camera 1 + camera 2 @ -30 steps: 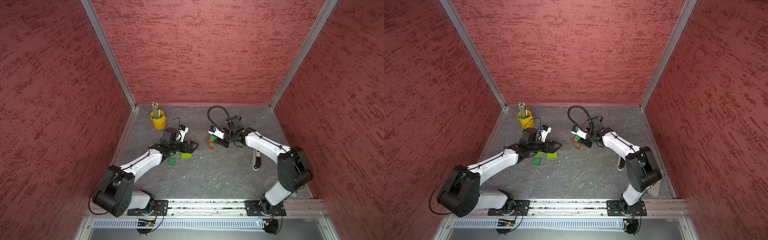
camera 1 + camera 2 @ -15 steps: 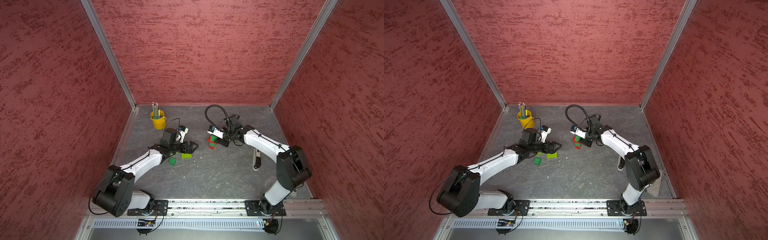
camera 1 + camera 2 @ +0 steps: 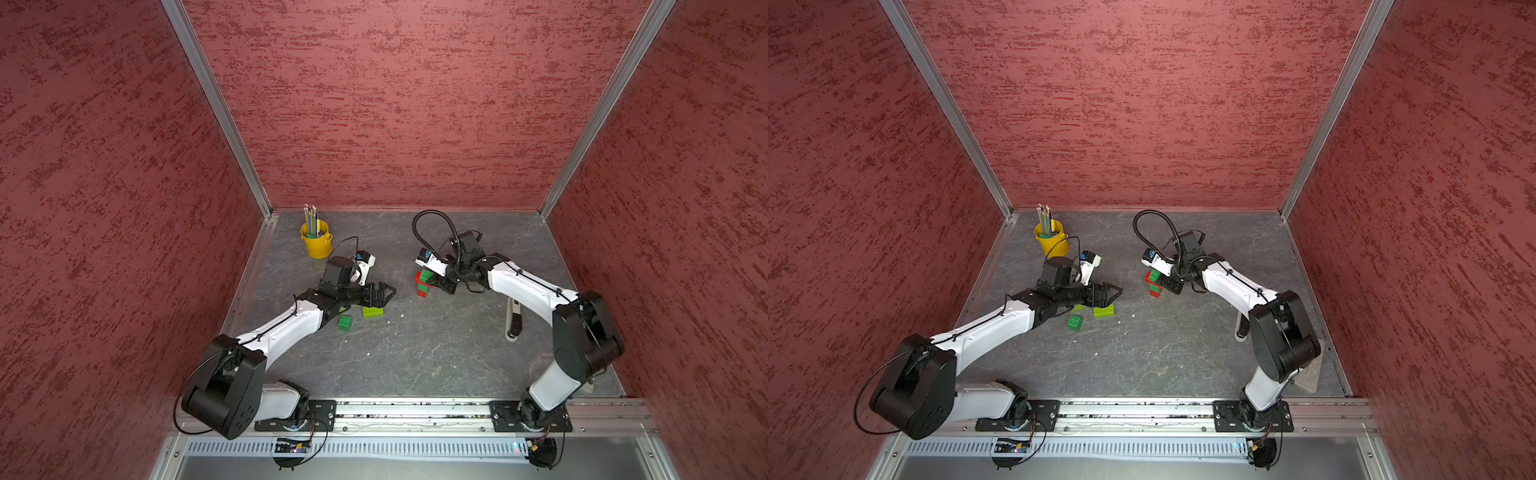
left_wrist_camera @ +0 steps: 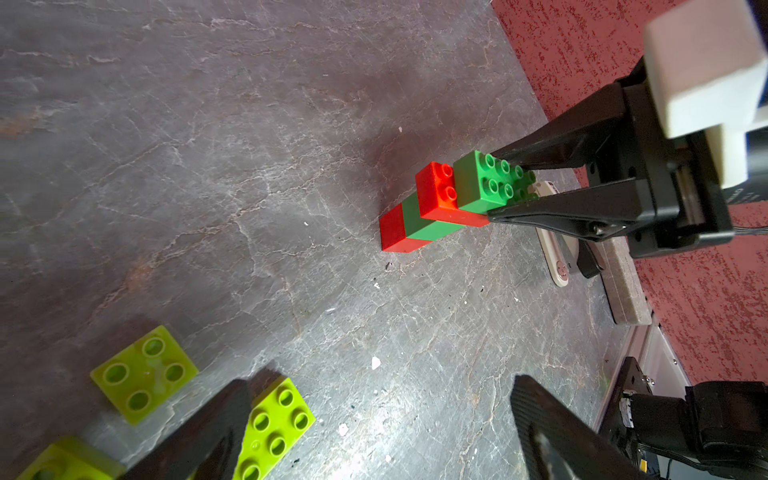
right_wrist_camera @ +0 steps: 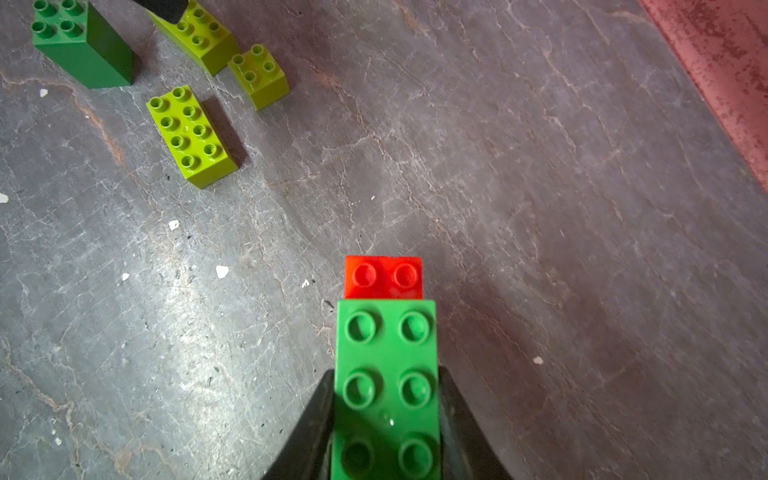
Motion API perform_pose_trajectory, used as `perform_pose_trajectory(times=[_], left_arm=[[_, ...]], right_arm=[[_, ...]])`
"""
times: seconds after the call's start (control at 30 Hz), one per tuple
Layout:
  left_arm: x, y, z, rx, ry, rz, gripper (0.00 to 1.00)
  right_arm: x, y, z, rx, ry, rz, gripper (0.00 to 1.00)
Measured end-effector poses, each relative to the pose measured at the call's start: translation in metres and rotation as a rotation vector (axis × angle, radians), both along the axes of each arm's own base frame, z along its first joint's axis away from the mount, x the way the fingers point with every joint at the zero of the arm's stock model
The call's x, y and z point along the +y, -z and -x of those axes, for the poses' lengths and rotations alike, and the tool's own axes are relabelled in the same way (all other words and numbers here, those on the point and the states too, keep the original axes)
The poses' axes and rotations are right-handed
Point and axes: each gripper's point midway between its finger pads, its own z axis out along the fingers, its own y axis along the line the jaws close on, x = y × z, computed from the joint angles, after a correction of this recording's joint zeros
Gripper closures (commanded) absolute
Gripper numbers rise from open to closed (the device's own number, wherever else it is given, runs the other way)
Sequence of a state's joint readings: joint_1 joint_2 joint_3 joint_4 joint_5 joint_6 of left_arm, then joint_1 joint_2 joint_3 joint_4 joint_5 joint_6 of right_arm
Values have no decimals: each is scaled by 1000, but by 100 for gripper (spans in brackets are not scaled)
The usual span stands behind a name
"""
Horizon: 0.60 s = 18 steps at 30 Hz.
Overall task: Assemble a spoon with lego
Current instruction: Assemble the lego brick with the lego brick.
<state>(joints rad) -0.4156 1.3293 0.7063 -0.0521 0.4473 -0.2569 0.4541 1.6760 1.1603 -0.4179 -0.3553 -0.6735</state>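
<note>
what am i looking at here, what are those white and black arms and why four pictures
Two white-and-black robot arms are bolted to a rail at the edge of a grey stone-look table, walled in red. Two pictures look down from overhead, side by side. The other two come from a camera on each arm's wrist. The right fingers are shut on a stepped stack of red and dark green studded plastic bricks. The left fingers are open and hold nothing, near loose lime green plastic bricks and one tall dark green brick. A yellow bucket of pencils and a white-and-black oblong tool are off to the sides.
</note>
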Motion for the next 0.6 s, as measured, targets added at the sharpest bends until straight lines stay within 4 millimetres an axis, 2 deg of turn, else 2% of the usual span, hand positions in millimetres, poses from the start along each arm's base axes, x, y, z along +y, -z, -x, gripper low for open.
perform_pose_trajectory(times=[0.17,0.6], left_arm=[[0,-1,0,-3,-2,0,0],[1,2,1,3,-4,-3,0]], right_arm=[[0,0,-1,-4,0,1,82],[-1,-1,-2,29,3,37,53]])
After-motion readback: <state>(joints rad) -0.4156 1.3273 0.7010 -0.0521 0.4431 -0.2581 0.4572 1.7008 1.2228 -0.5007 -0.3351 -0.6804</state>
